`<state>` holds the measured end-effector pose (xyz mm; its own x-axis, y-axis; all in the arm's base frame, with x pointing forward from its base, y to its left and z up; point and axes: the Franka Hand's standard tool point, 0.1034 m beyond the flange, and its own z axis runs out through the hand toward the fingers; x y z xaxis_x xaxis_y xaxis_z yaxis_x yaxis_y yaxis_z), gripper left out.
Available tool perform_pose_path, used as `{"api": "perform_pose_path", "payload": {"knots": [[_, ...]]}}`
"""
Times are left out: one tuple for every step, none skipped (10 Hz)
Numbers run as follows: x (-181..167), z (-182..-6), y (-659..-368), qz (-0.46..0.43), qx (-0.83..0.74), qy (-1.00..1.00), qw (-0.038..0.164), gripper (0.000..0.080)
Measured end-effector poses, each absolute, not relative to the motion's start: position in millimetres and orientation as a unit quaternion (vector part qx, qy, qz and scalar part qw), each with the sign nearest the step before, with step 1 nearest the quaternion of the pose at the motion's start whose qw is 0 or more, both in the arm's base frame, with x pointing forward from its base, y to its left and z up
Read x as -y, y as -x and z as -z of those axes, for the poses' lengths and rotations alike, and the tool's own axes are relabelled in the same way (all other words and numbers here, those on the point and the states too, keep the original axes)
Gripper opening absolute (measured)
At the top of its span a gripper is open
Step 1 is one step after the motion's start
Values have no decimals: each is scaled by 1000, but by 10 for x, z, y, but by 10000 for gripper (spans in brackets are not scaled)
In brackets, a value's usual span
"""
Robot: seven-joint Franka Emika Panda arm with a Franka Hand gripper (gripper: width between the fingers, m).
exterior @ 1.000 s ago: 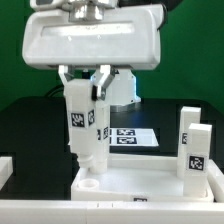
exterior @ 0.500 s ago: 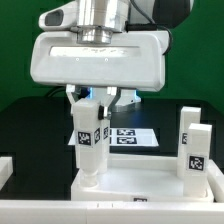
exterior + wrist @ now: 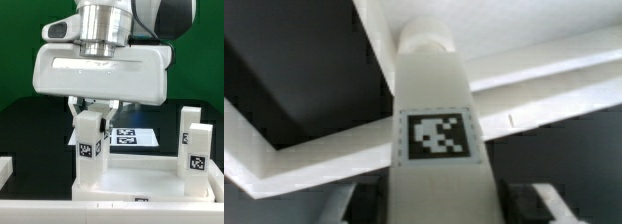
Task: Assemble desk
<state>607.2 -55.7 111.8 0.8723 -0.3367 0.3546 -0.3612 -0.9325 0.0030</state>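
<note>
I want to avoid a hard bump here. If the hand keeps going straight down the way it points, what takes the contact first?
The hand is shut on a desk leg, whose lower end appears already seated on the tabletop, so the leg would press into the tabletop first.

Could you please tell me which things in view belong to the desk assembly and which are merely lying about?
Part of the job:
- tabletop
- leg in the pincer, standing on the tabletop: held leg
- two legs at the exterior view's right

Merely there:
- marker board
- black table
</note>
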Motion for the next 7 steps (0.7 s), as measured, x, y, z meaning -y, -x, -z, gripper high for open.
{"api": "perform_pose_path", "payload": {"knots": [[554, -1092, -6074, -182, 178, -966, 37, 290], [556, -1089, -6076, -191, 176, -965, 39, 290], [555, -1088, -6076, -191, 176, -965, 39, 290], [554, -1089, -6077, -191, 176, -965, 39, 290], [555, -1084, -6073, -189, 176, -965, 39, 338], [559, -1072, -6056, -173, 176, -968, 37, 338], [591, -1139, -6101, -158, 175, -971, 33, 545]]}}
